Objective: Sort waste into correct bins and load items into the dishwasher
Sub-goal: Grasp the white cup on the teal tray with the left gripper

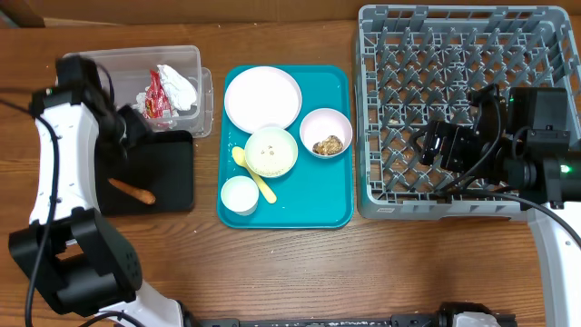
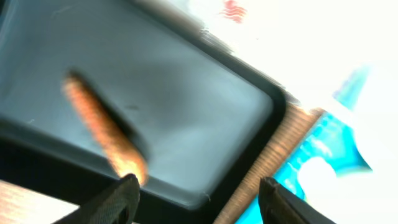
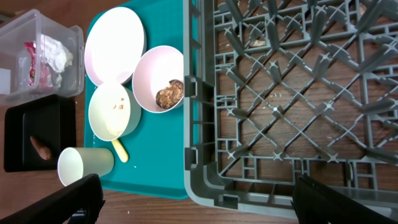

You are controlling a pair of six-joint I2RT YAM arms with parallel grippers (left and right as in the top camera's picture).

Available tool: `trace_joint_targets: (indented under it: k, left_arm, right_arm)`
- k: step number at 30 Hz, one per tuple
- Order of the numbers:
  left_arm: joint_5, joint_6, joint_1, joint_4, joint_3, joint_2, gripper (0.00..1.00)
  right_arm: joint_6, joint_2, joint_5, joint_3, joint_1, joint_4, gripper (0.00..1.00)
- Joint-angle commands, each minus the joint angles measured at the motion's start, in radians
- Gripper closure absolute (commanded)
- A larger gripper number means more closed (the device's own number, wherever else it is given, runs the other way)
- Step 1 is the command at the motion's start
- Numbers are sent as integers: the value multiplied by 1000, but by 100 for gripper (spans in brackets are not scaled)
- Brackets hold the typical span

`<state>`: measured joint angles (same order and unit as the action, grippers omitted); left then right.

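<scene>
Carrot (image 1: 132, 191) in black tray; lump (image 1: 328, 143) sits mid-desk.
Left hand (image 2: 200, 198) spread over black tray (image 1: 172, 173) at the left edge; right hand (image 3: 202, 202) spread over rack (image 1: 454, 13). Lump looks soft, perhaps crumbly: lift its light, slick bowl (image 1: 310, 123) by the rim.

Orange carrot piece (image 1: 132, 191) lies inside the black tray (image 1: 172, 168).
</scene>
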<state>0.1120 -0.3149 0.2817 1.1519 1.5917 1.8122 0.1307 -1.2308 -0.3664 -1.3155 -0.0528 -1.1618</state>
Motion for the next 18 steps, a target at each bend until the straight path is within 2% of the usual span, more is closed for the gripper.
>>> trace_joint_targets:
  k: [1, 3, 4, 7, 9, 14, 18]
  left_arm:
    - [180, 315, -109, 118, 136, -16, 32]
    - [251, 385, -171, 188, 164, -16, 18]
    - [276, 411, -199, 217, 165, -16, 15]
    - [230, 441, -279, 304, 147, -15, 17]
    - [173, 441, -314, 307, 122, -15, 18]
    - [12, 387, -381, 231, -9, -15, 21]
    - [-11, 386, -396, 151, -134, -15, 23]
  right_arm:
    - [-1, 2, -2, -27, -7, 5, 0]
    - [-1, 2, -2, -27, -7, 5, 0]
    - [-1, 2, -2, -27, -7, 5, 0]
    - [-1, 2, -2, -26, -7, 11, 0]
    - [-1, 2, -2, -27, -7, 15, 0]
    - [-1, 2, -2, -26, -7, 13, 0]
    - [-1, -1, -2, -26, -7, 11, 0]
